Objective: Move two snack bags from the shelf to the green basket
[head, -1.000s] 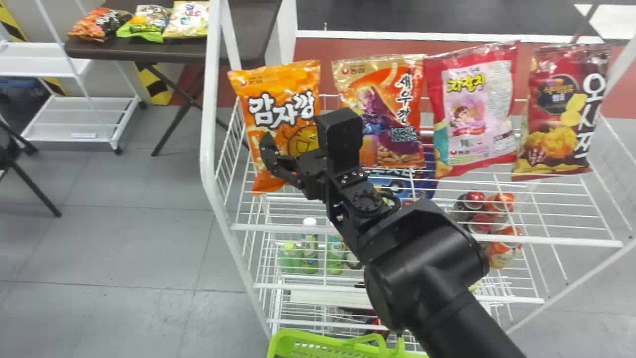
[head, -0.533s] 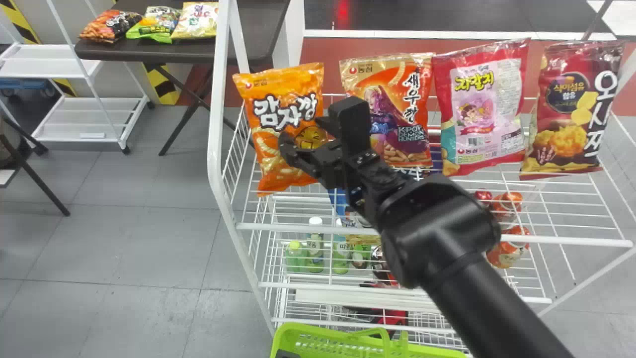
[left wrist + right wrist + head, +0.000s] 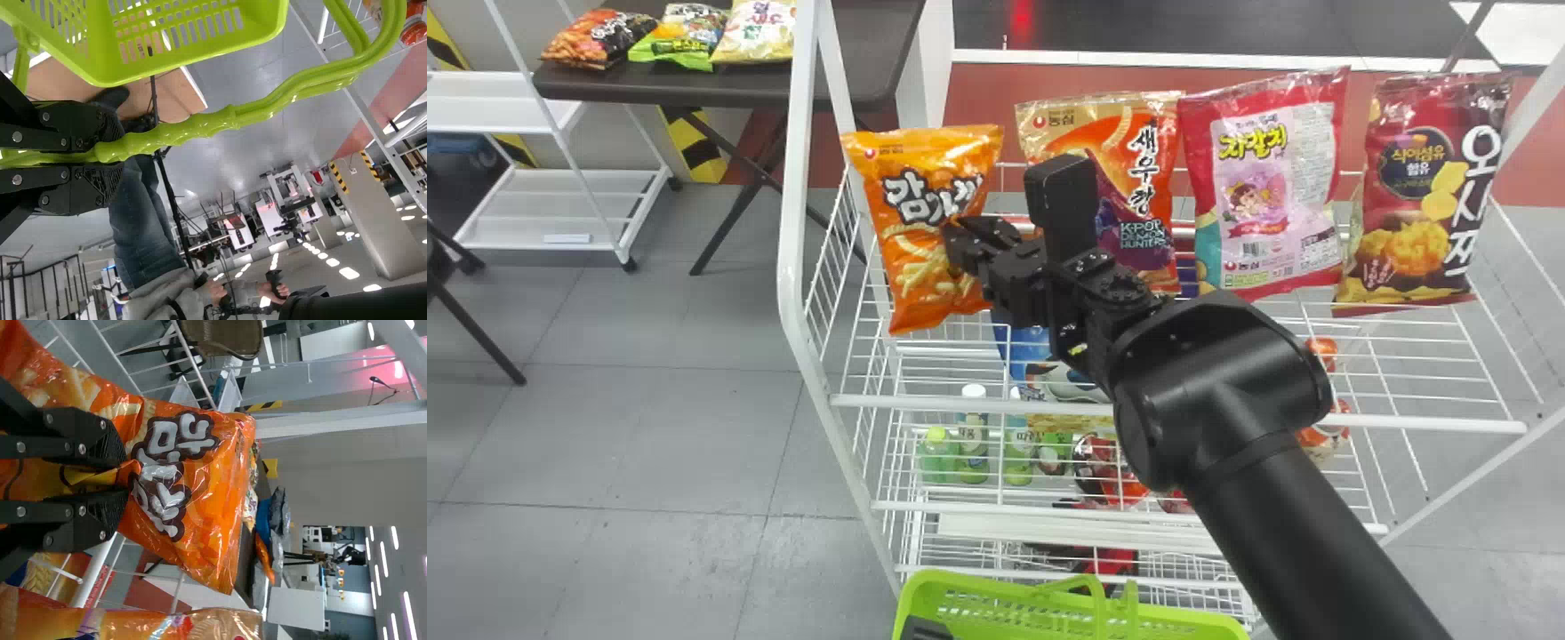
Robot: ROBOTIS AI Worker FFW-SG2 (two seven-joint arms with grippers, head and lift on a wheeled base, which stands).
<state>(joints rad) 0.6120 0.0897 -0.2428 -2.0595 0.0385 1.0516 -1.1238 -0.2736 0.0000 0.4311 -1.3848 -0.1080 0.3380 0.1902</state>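
Note:
At the rack's left end, my right gripper (image 3: 969, 244) is shut on the front of the orange snack bag (image 3: 925, 169), which stands upright with its print creased. In the right wrist view, the fingertips of my right gripper (image 3: 123, 477) pinch a fold of that orange bag (image 3: 207, 493). The green basket (image 3: 1005, 591) is at the head view's bottom edge, with a dark part of my left gripper (image 3: 927, 629) at its left end. In the left wrist view, my left gripper (image 3: 110, 152) is shut on the handle (image 3: 267, 107) of the green basket (image 3: 193, 67).
Right of the held bag stand an orange-gold bag (image 3: 1089, 116), a pink-red bag (image 3: 1294, 258) and a dark red bag (image 3: 1414, 213). A white wire rack (image 3: 960, 402) holds bottles (image 3: 972, 449) lower down. A dark table (image 3: 667, 86) stands behind on the left.
The right gripper's fingers have shut on the orange bag, whose front has creased and pulled together. The arm moved rightward relative to that bag. The head view has shifted slightly.

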